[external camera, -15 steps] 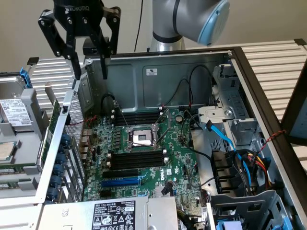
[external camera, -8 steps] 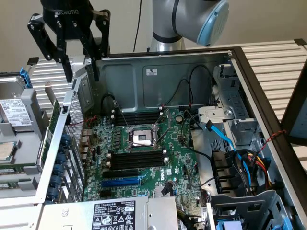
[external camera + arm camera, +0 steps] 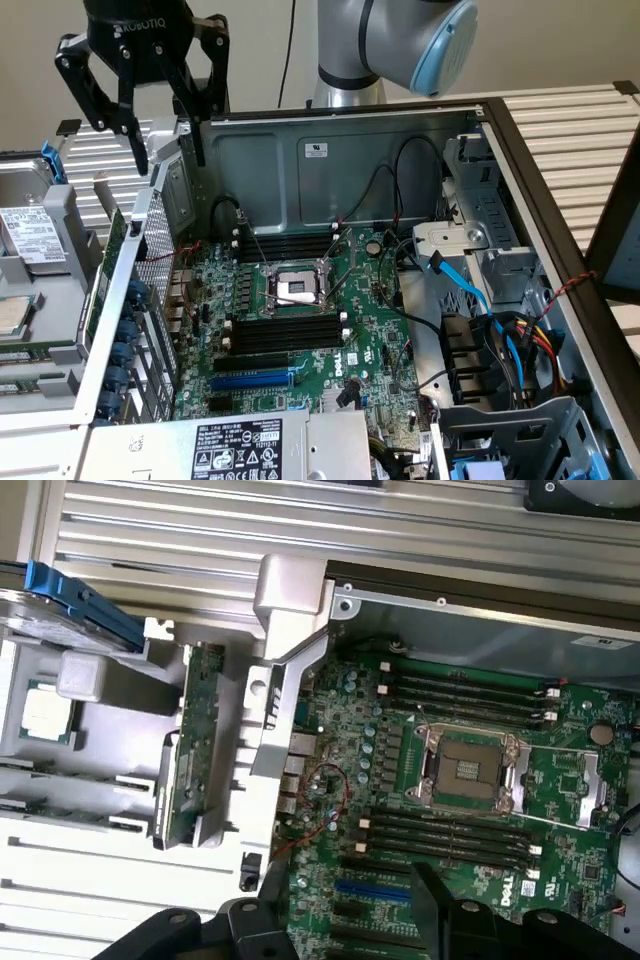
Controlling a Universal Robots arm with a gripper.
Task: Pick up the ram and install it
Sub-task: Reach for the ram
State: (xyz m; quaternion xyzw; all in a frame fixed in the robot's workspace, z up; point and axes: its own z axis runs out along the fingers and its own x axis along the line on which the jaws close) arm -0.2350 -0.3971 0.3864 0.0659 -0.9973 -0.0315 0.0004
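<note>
Ram (image 3: 200, 742) in tray (image 3: 105, 680) (beside case (image 3: 292, 595))

The gripper (image 3: 170, 150) is matt black, with white ROBOTIQ lettering across its body. Its two fingers (image 3: 133, 140) are built from jointed bar links with round pivot pins. The arm (image 3: 355, 40) behind it is a smooth silver-grey tube, and its joint is closed by a rounded light-blue cap (image 3: 440, 50). In the wrist view the same black fingers (image 3: 440, 900) look chunky and angular.
</note>
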